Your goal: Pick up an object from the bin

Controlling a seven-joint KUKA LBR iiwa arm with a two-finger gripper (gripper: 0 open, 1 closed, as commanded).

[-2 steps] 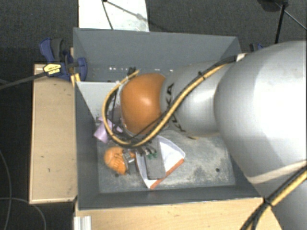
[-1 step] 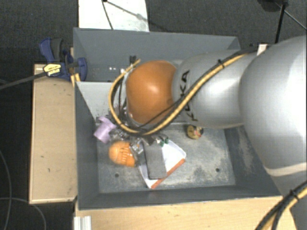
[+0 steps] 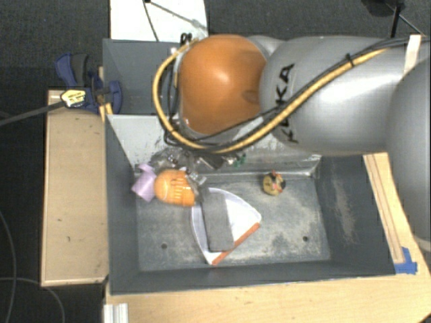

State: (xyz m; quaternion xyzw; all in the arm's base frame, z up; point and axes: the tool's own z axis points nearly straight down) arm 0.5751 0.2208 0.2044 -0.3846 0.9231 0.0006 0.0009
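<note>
My gripper [image 3: 183, 160] hangs low at the back left of the bin, mostly hidden under the arm's orange cover. Just below it lies an orange ribbed, rounded thing [image 3: 173, 187], touching or very close to the gripper's lower end. A small purple piece [image 3: 143, 184] rests against the orange thing's left side. To the right and in front lies a white fan-shaped piece [image 3: 236, 215] with a dark grey block [image 3: 216, 226] on it and an orange strip [image 3: 237, 239] along its front edge.
A small brown and yellow round thing [image 3: 273, 184] sits alone near the back wall, right of the gripper. The large arm covers the bin's back and right parts. Bare floor shows at the front left and front right.
</note>
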